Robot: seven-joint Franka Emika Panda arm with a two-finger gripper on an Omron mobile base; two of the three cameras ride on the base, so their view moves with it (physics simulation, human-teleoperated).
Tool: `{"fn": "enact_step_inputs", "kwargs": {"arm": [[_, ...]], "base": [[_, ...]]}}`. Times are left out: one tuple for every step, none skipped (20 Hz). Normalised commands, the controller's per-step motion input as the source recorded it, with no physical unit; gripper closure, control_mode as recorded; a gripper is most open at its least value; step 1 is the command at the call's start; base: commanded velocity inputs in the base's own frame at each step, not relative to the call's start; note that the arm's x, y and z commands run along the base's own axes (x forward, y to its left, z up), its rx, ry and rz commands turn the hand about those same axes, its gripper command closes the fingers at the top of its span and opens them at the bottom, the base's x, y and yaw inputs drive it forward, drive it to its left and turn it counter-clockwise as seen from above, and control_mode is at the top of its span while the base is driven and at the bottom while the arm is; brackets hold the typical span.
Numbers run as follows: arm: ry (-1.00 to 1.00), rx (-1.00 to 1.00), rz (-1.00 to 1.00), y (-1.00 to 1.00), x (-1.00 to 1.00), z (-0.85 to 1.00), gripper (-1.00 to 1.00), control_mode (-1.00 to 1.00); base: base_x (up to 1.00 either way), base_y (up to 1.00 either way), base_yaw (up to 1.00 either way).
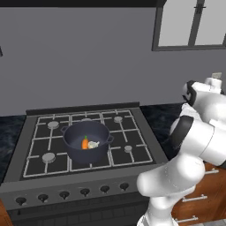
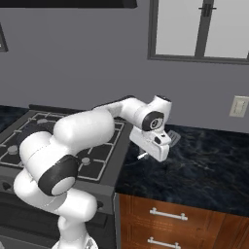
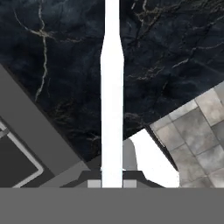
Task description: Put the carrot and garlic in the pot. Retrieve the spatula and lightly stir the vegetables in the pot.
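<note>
The dark blue-grey pot (image 1: 86, 140) stands in the middle of the stove. Inside it lie the orange carrot (image 1: 84, 143) and, just to its right, the off-white garlic (image 1: 93, 144). My arm reaches over the black counter to the right of the stove. There my gripper (image 3: 112, 181) is shut on the spatula's pale handle (image 3: 112, 105), which runs straight up from between the finger tips. In the right base view the spatula's dark blade (image 2: 171, 137) sticks out beyond my hand (image 2: 151, 143), low over the counter. Whether it touches the counter I cannot tell.
The stove (image 1: 132, 132) has grey burners and a row of knobs (image 1: 84, 192) along its front. Black marble counter (image 2: 204, 165) stretches right, with wooden drawers (image 2: 168, 214) below. A wall outlet (image 2: 238, 106) and a window (image 2: 194, 29) are behind. Tiled floor (image 3: 197, 127) shows past the counter edge.
</note>
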Motion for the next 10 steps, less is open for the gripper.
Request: {"fn": "enact_step_inputs", "kwargs": {"arm": [[0.13, 0.09, -0.03, 0.06, -0.22, 0.83, 1.0, -1.0], [0.12, 0.09, -0.03, 0.07, -0.24, 0.84, 1.0, -1.0], [0.13, 0.12, -0.03, 0.08, -0.28, 0.83, 1.0, -1.0], [0.1, 0.14, -0.03, 0.08, -0.34, 0.81, 1.0, -1.0], [0.06, 0.14, -0.02, 0.12, -0.39, 0.78, 1.0, -1.0], [0.08, 0.14, -0.01, 0.13, -0.39, 0.74, 1.0, -1.0], [0.1, 0.13, -0.01, 0.15, -0.38, 0.69, 1.0, -1.0], [0.12, 0.1, -0.01, 0.16, -0.38, 0.67, 1.0, -1.0], [0.13, 0.06, -0.01, 0.17, -0.38, 0.61, 1.0, -1.0], [0.15, 0.03, 0.0, 0.18, -0.36, 0.6, 1.0, -1.0]], "base": [[0.0, 0.0, 0.0], [0.0, 0.0, 0.0], [0.0, 0.0, 0.0], [0.0, 0.0, 0.0], [0.0, 0.0, 0.0], [0.0, 0.0, 0.0], [0.0, 0.0, 0.0], [0.0, 0.0, 0.0], [0.0, 0.0, 0.0], [0.0, 0.0, 0.0]]}}
